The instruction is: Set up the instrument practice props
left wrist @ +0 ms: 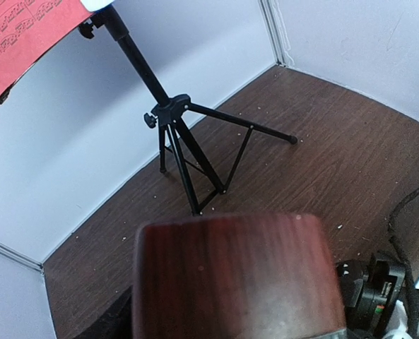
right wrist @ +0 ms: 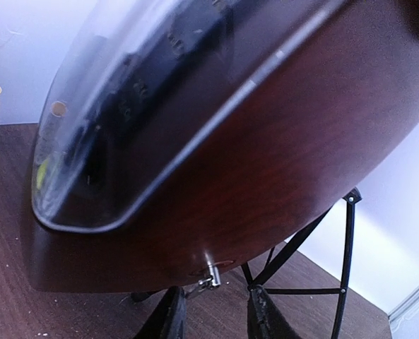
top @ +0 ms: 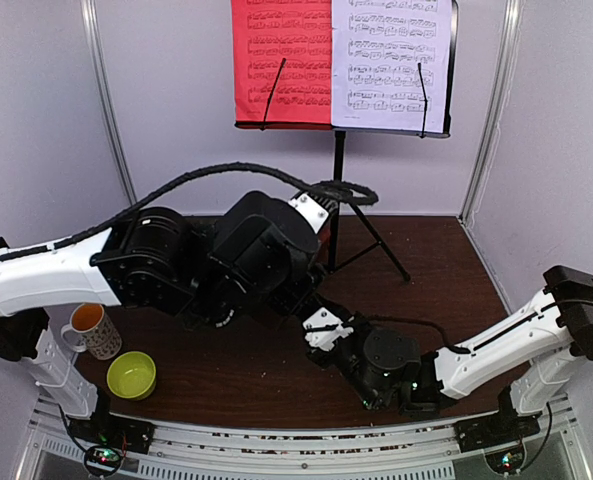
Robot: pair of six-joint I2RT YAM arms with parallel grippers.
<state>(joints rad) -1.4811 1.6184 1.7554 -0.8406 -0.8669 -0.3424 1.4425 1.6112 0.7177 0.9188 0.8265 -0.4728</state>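
Note:
The black music stand stands at the back with the red sheet and the white sheet on its desk. The dark-wood metronome fills the bottom of the left wrist view, held above the table. My left gripper is shut on it, and the wood hides the fingers. In the right wrist view the metronome shows its clear cover and a metal winding key. My right gripper is open just below that key. In the top view the arms hide the metronome.
A patterned mug and a yellow-green bowl sit at the front left. The stand's tripod legs spread over the brown table behind the arms. White walls close in the back and sides.

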